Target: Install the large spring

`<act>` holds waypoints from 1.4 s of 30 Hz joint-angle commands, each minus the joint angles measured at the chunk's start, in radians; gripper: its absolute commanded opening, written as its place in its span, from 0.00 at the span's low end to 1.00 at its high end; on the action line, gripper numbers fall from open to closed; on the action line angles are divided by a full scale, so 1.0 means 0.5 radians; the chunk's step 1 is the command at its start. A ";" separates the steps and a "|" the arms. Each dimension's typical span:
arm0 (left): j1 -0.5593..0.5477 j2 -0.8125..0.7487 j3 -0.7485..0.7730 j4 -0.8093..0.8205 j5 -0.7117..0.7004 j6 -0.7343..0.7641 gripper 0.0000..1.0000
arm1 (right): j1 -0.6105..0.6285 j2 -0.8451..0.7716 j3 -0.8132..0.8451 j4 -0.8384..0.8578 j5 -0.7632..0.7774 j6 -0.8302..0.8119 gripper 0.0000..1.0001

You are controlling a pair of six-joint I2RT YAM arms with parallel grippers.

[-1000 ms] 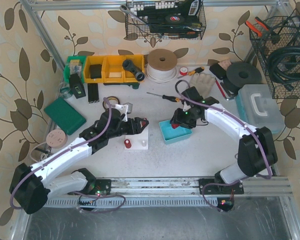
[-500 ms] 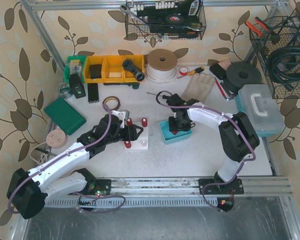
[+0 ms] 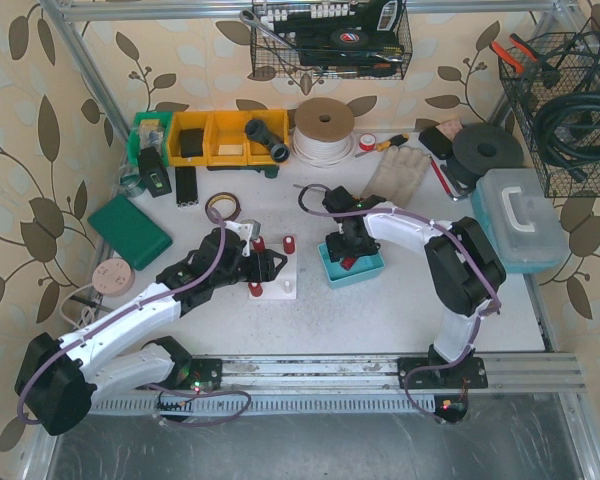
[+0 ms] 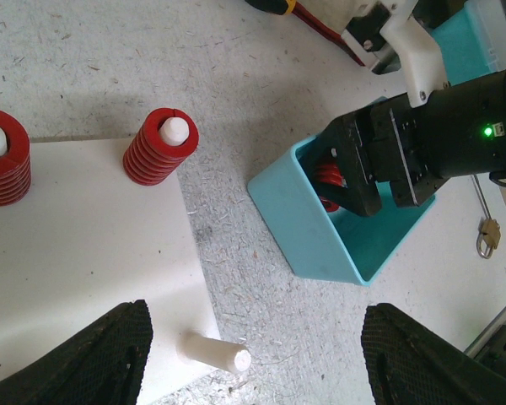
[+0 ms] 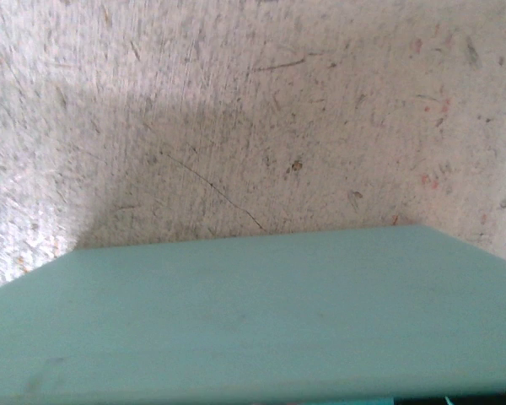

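The right hand (image 3: pixel 347 250) has come down into the open teal plastic bin (image 4: pixel 308 245), which sits near the middle of the table just beside the white peg board (image 4: pixel 93 245). Its fingers reach a red coil spring (image 4: pixel 326 180) lying in the bin; whether they grip it cannot be told. The left hand (image 4: pixel 255 348) hovers over the board, spread wide and empty, above one bare white peg (image 4: pixel 215 353). The pick-up seems to be starting, and fitting the spring is not yet done.
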 commanded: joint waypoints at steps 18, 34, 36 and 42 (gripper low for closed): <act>0.003 -0.038 -0.030 0.111 0.032 0.071 0.72 | -0.034 -0.236 -0.102 -0.121 -0.139 1.242 0.65; 0.003 -0.016 -0.025 0.114 0.032 0.070 0.72 | -0.131 -0.096 -0.143 0.011 -0.173 1.318 0.53; 0.003 -0.011 -0.022 0.112 0.029 0.070 0.72 | -0.134 -0.059 -0.111 -0.009 -0.164 1.298 0.52; 0.003 0.006 -0.016 0.115 0.022 0.067 0.72 | -0.139 0.007 -0.084 -0.033 -0.106 1.258 0.49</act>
